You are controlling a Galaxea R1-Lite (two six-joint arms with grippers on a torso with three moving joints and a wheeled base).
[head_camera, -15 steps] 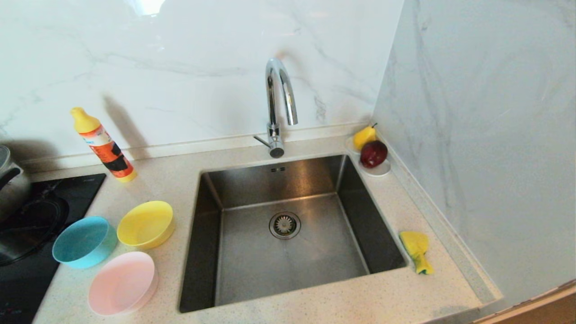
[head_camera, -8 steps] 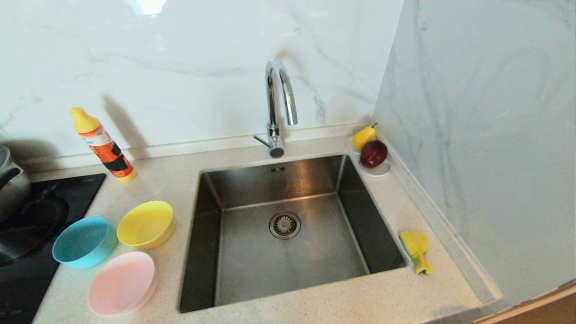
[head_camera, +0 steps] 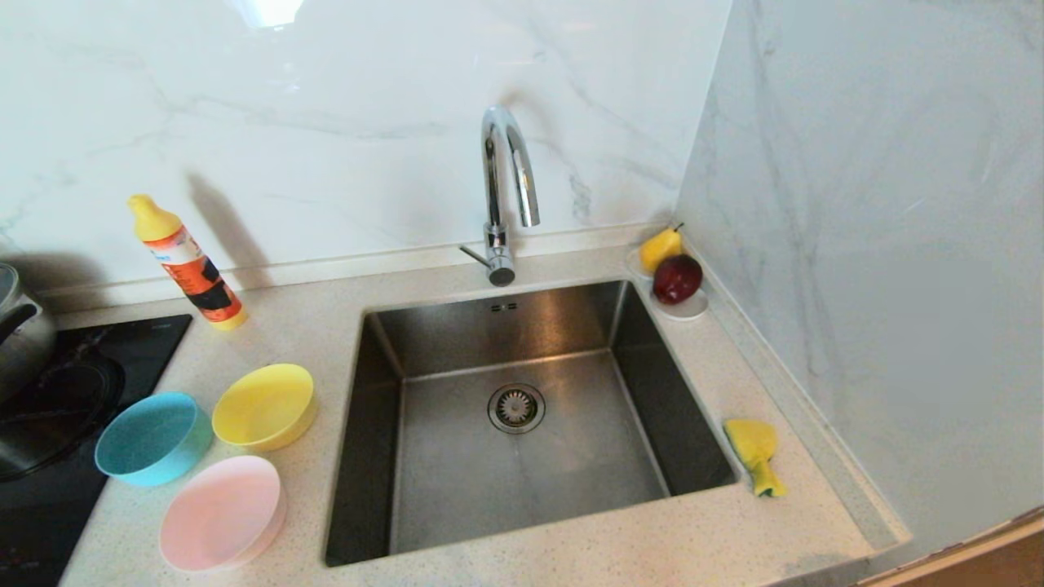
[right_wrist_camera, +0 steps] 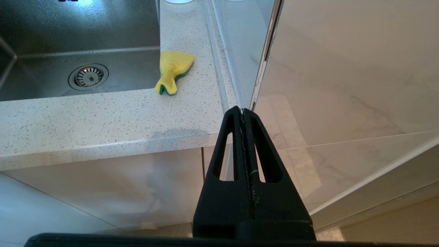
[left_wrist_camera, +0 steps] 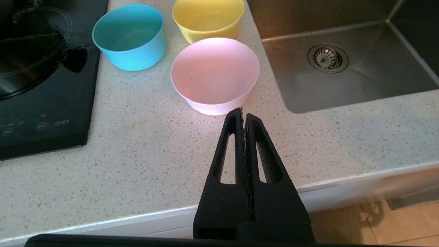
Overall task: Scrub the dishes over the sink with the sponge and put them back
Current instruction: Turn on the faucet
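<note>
Three bowls stand on the counter left of the sink [head_camera: 522, 326]: a yellow bowl [head_camera: 263, 406], a light blue bowl [head_camera: 151, 439] and a pale pink bowl [head_camera: 222, 512]. The yellow sponge [head_camera: 754, 452], crumpled with a green underside, lies on the counter right of the sink. My left gripper [left_wrist_camera: 244, 112] is shut and empty, at the counter's front edge just short of the pink bowl [left_wrist_camera: 215, 73]. My right gripper [right_wrist_camera: 242, 110] is shut and empty, held off the counter's front right corner, well short of the sponge [right_wrist_camera: 173, 70]. Neither arm shows in the head view.
A chrome faucet [head_camera: 506, 191] rises behind the sink. An orange detergent bottle [head_camera: 186, 262] leans at the back left. A black cooktop [head_camera: 57, 424] with a steel pot [head_camera: 18, 326] is at the left. A saucer with a pear and apple [head_camera: 673, 273] sits back right. A marble wall [head_camera: 881, 244] closes the right side.
</note>
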